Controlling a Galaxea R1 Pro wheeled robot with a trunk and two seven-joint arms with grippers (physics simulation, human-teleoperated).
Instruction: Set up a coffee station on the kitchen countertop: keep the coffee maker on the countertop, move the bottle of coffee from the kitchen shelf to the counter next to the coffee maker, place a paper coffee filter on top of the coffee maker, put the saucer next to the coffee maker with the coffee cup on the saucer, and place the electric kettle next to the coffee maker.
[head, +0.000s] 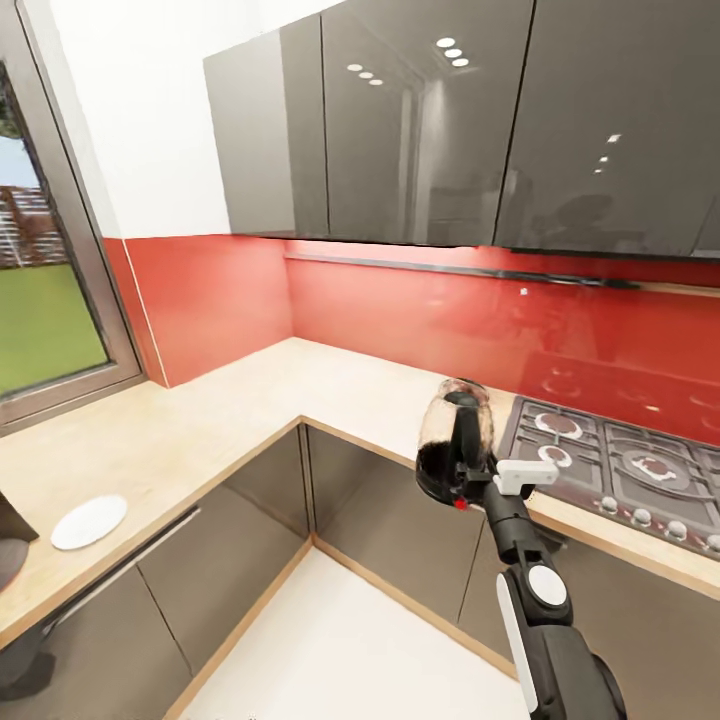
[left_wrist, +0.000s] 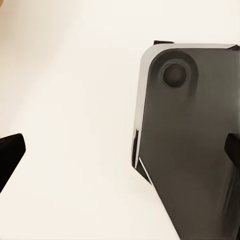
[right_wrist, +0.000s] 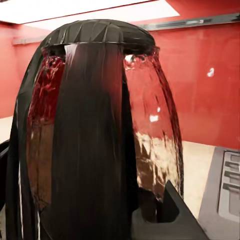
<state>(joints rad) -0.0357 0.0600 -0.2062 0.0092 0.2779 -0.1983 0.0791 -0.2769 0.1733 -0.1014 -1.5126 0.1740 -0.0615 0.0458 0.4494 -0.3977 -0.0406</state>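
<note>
One right pincer (head: 468, 478) is clamped on the handle of the electric kettle (head: 452, 440), holding it upright in the air at about four o'clock in the head view, above the front edge of the desk (head: 200, 420) (just left of the gas hob (head: 620, 470)). At eight o'clock the saucer (head: 88, 521) lies flat on the desk. Left pincer (left_wrist: 120, 150): fingertips wide apart, over pale floor.

You're in a home kitchen: beige countertop (head: 200, 420), glossy grey wall cabinets (head: 420, 130), gas hob (head: 620, 470), red backsplash (head: 420, 320).
</note>
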